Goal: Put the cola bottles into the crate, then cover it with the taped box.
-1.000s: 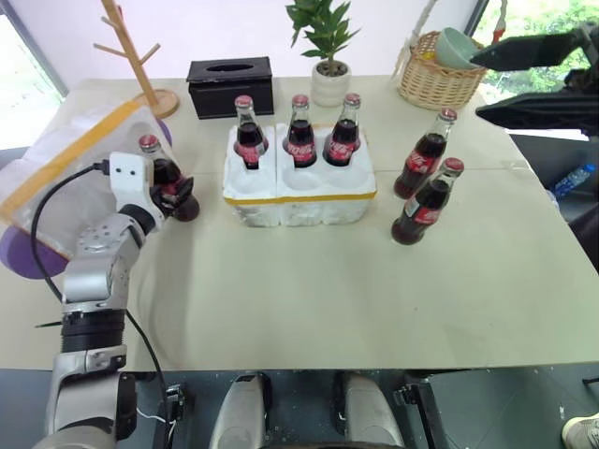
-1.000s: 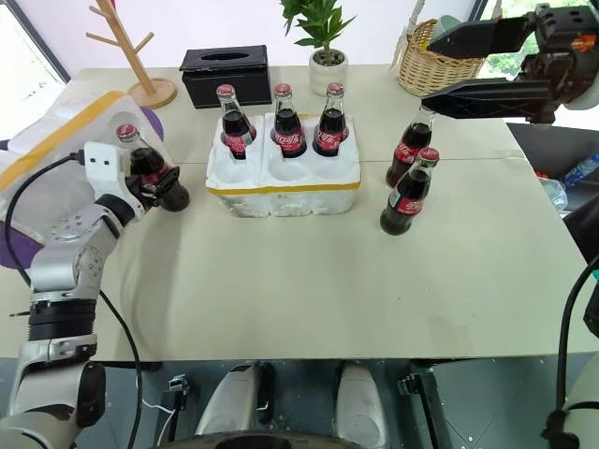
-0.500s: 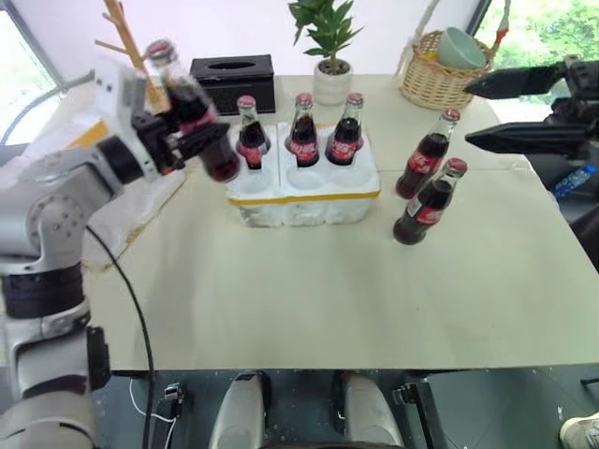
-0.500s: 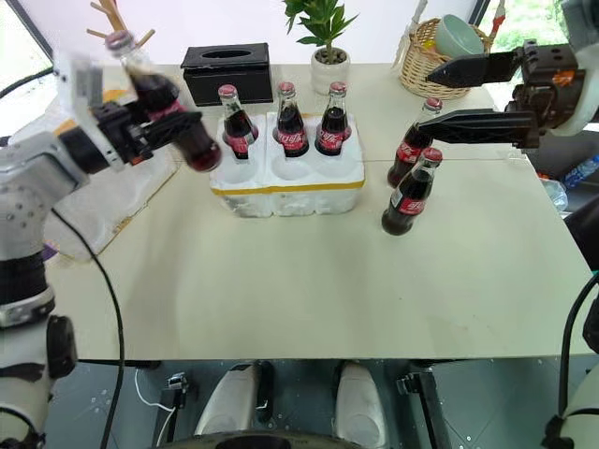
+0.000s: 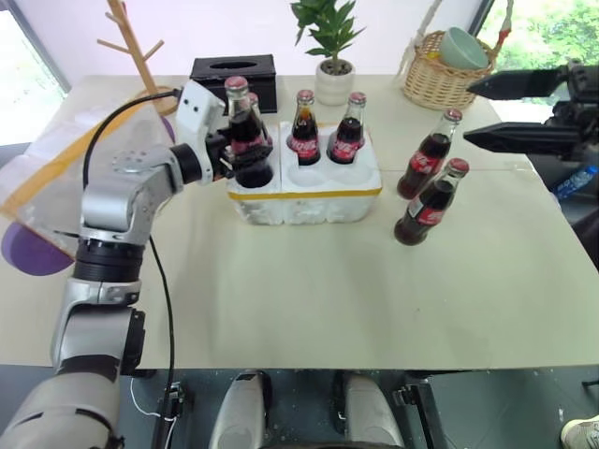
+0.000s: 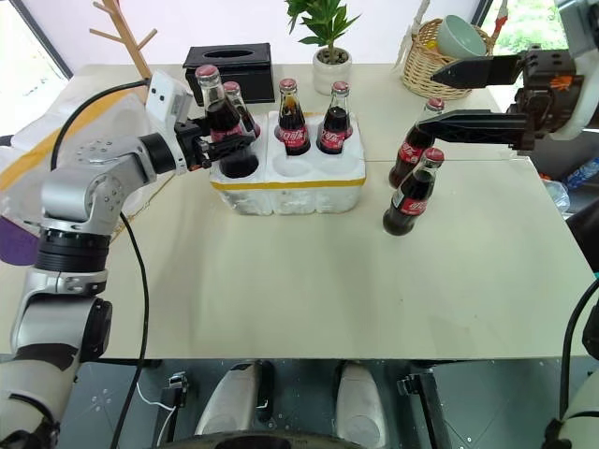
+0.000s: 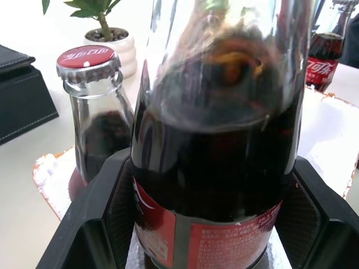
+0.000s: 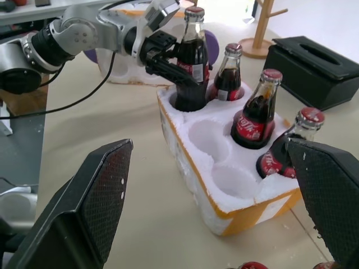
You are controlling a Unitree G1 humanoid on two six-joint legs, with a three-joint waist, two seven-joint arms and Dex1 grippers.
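Over crate [image 5: 304, 192]: left claw [image 5: 245, 154] clamps cola bottle [image 5: 241, 131]; right claw [image 6: 447, 98] wide open.

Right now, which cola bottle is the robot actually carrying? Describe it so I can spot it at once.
Find the low white styrofoam crate with the yellow tape band at mid-table. At its front-left well, the small glass cola bottle with a red cap is clamped in the left tool. Unlike its neighbours, black fingers grip its body.

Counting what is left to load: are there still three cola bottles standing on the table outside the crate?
No, two cola bottles stand on the table right of the crate.
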